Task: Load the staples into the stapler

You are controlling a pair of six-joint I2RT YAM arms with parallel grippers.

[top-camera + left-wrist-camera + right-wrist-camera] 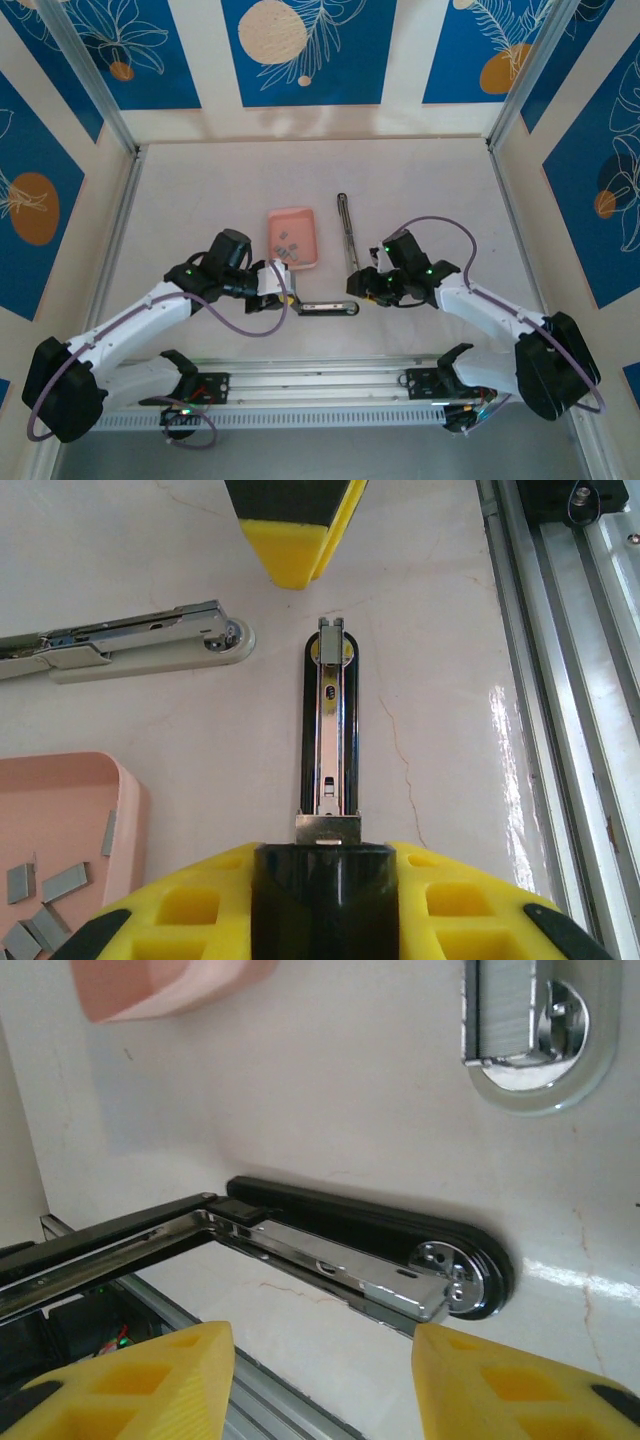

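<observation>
**Stapler held open and steady; staples not yet picked up**

Placement. The black stapler (327,307) lies flat on the table, crosswise in front of the two arms, with its chrome magazine channel (331,740) facing up and uncovered. I judge this is deliberate, as an upturned channel is what a strip must drop into. The left gripper (283,290) is clamped on the stapler's raised top cover, apparently to keep it open during loading.

The staples (65,881) lie loose in the pink tray (70,790), just beyond the stapler's left end and well clear of the channel. None is in either claw. A grey stapler piece (130,645) lies beyond the stapler's right end, near it but not touching.

Right claw. The right gripper (320,1350) sits at the stapler's right, front end. Its yellow fingers (130,1380) are apart with nothing between them. I cannot tell whether they touch the stapler.

Arm pose. Both arms reach inward from their bases, elbows bent outward and wrists low over the table. They meet the stapler from opposite ends, the left gripper pointing along its length and the right one slanting across it.

Assessment. The loading step proper is not begun. The next move likely falls to the right arm, which looks set to close on the stapler's right end. The strips are small and thin, so pinching one cleanly looks like the main risk.
</observation>
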